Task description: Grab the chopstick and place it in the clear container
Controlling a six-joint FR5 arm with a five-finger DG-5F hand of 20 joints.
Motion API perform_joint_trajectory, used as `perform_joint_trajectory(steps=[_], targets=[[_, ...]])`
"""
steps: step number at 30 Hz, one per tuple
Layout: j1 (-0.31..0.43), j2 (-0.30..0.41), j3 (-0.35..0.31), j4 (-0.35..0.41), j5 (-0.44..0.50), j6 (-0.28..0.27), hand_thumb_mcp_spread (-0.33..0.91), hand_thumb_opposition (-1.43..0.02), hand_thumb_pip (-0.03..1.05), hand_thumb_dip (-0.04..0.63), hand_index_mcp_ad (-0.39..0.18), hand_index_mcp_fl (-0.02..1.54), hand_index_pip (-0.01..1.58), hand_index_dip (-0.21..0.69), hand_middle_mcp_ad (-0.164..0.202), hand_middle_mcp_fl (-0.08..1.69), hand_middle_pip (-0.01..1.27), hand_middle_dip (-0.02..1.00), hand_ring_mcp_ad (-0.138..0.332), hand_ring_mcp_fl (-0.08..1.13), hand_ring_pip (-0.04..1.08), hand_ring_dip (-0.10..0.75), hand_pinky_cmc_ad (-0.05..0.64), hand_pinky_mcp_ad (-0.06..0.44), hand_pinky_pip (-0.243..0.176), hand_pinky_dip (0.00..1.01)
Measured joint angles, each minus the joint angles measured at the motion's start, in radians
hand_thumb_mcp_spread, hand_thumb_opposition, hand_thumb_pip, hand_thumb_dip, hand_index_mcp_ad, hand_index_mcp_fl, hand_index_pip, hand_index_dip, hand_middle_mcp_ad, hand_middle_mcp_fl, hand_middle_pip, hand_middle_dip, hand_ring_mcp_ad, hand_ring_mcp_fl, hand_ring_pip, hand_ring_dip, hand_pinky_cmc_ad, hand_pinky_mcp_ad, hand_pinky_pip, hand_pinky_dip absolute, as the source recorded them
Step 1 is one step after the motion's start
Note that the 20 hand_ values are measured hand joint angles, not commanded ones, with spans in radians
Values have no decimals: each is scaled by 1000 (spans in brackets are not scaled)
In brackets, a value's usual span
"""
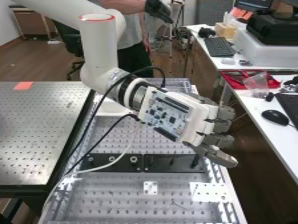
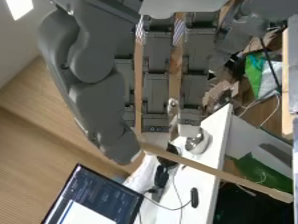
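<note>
Over the side edge of the tabletop (image 1: 123,200), your hand (image 1: 174,114) is in the air, and its fingers (image 1: 221,126) look closed together with the thumb (image 2: 100,107) on one end part of the chopstick (image 2: 219,172). The chopstick lies across the fingertips, not along the fingers, and its long axis points away from the thumb, with the long free part going out past the fingers, so please turn by this line before you lower it.
</note>
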Motion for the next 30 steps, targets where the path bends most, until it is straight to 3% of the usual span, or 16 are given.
perform_joint_trajectory(steps=[7,13,21,24,30], targets=[[6,54,1,-65,-8,-14,628,-988,581,269,-162,691,1264,-51,-37,941,632,620,75,864,79,531,370,86,21,176],[45,101,-45,-93,8,25,628,-988,581,269,-161,691,1264,-51,-35,941,632,620,73,864,82,527,370,82,31,180],[161,171,-121,-114,144,63,632,-1000,581,269,-161,695,1265,-51,-33,953,635,620,73,869,82,527,363,87,33,180],[217,184,-135,-141,216,93,632,-1000,581,269,-161,696,1265,-51,-37,953,632,620,75,873,82,531,363,84,30,180],[335,181,-132,-258,354,224,632,-1000,581,269,-161,695,1265,-51,-30,955,632,620,73,873,82,531,363,82,33,180]])
